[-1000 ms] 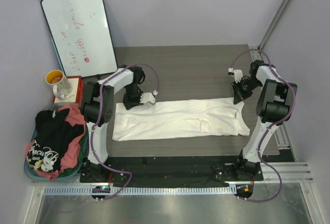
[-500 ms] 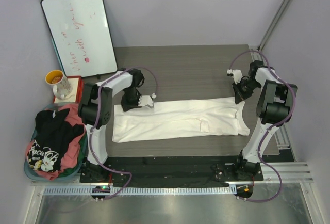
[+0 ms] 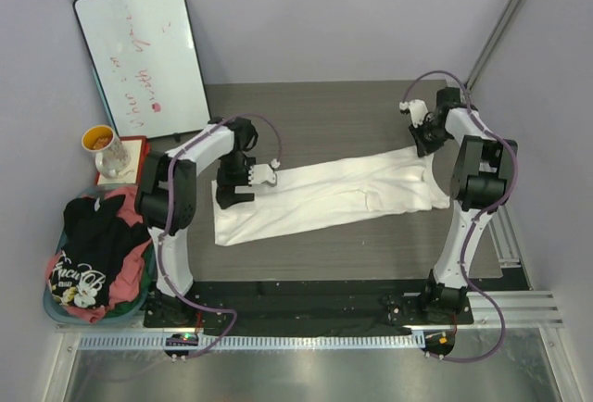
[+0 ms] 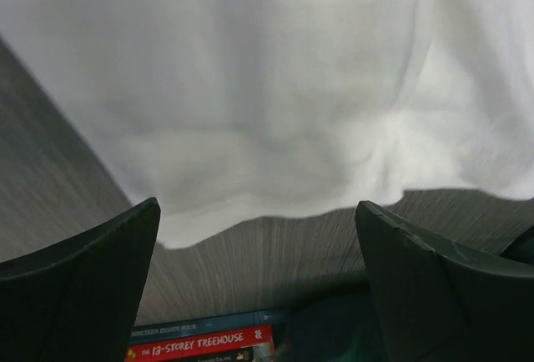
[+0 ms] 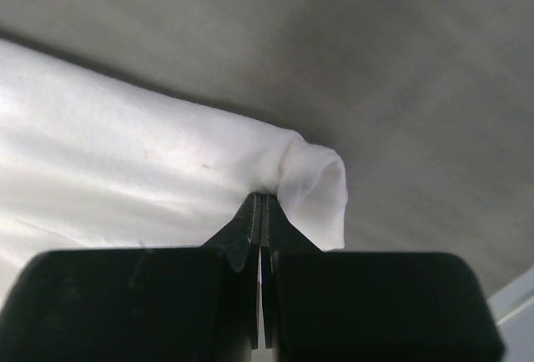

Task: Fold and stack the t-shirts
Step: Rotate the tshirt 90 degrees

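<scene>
Off the bench's (image 3: 352,106) left edge, down by the near corner, the laundry basket (image 3: 48,302) holds the black t-shirt (image 3: 93,235) and the pink-red one (image 3: 139,209) in a heap. Neither is folded yet.

The left gripper (image 3: 255,175) is spread wide and holding nothing. It hangs just over the left end of the white t-shirt (image 3: 324,200), and its wrist view shows the hem (image 4: 275,203) between the open fingers, with bare bench below.

The white t-shirt is folded into a long strip. It lies slanted across the middle of the bench, left end nearer the front and right end angled toward the far right corner.

The right gripper (image 3: 417,127) is clamped tight on that far right corner, with a little bunch of fabric (image 5: 313,183) pinched at its tip.

My take: it's swinging the strip's right end toward the back before folding it end over end. I'd keep the right pinch low and pull gently. With only one corner held, a hard tug will just skew the strip more. I'd bring the left gripper down on the left end to pin it or take a corner, so both ends move together and the layers don't slide apart.
</scene>
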Motion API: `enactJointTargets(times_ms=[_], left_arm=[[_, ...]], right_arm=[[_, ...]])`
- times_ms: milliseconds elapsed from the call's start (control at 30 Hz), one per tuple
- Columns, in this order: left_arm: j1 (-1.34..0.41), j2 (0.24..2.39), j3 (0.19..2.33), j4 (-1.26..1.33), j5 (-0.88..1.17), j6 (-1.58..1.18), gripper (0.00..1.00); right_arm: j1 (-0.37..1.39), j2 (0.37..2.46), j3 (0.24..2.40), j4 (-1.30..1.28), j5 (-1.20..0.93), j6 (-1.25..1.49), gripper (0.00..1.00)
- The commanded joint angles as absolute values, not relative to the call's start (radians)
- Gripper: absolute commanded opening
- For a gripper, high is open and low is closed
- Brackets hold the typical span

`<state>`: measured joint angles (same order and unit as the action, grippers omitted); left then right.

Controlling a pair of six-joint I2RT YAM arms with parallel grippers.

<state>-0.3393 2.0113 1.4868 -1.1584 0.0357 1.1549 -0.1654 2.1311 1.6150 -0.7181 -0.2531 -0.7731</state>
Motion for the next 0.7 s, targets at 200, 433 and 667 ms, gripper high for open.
enactJointTargets(times_ms=[200,433,667], left_arm=[[-0.337,1.884,1.600,-1.187,0.068,1.137,1.00],[-0.342,1.864,1.548,-1.157,0.064,1.121,1.00],[-0.342,1.802,1.448,-1.072,0.072,1.117,1.00]], right_arm=[[-0.071,2.577,2.210,-0.439,-0.074,-0.742,0.01],[0.051,2.681,2.356,-0.088,-0.005,-0.727,0.04],[0.097,2.370,1.979,0.335,0.172,-0.604,0.10]])
